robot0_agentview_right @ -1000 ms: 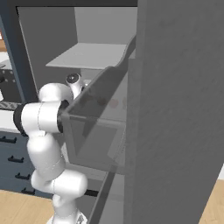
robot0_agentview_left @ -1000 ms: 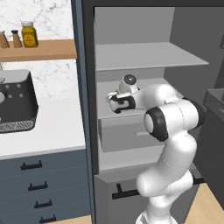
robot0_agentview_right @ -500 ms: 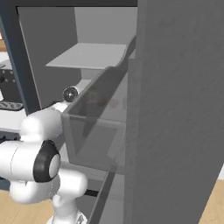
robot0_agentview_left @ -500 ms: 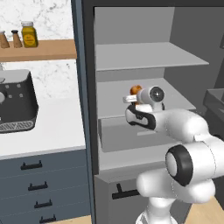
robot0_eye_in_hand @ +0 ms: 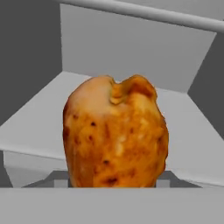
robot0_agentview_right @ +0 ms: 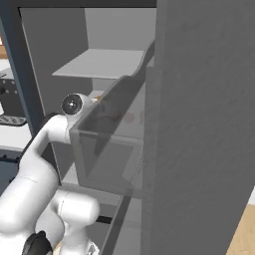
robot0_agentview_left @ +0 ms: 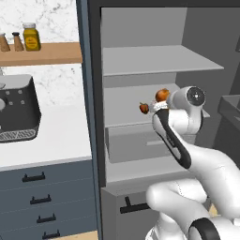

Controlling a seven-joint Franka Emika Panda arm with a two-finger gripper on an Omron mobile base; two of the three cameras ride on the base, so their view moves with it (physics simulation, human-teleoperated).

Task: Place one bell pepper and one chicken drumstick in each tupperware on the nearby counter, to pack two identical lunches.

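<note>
The gripper (robot0_agentview_left: 159, 104) is clamped on a chicken drumstick (robot0_eye_in_hand: 116, 133) inside the fridge (robot0_agentview_left: 154, 61); no legible writing is visible.

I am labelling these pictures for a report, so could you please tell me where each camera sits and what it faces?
Left base view: behind the arm's left, facing the open fridge and the counter; the white arm rises at lower right.
Right base view: behind the arm's right, looking past the fridge door; the arm rises at lower left.
Hand view: on the hand, facing a chicken drumstick close up.
Both base views share the fridge shelves and the arm.
</note>
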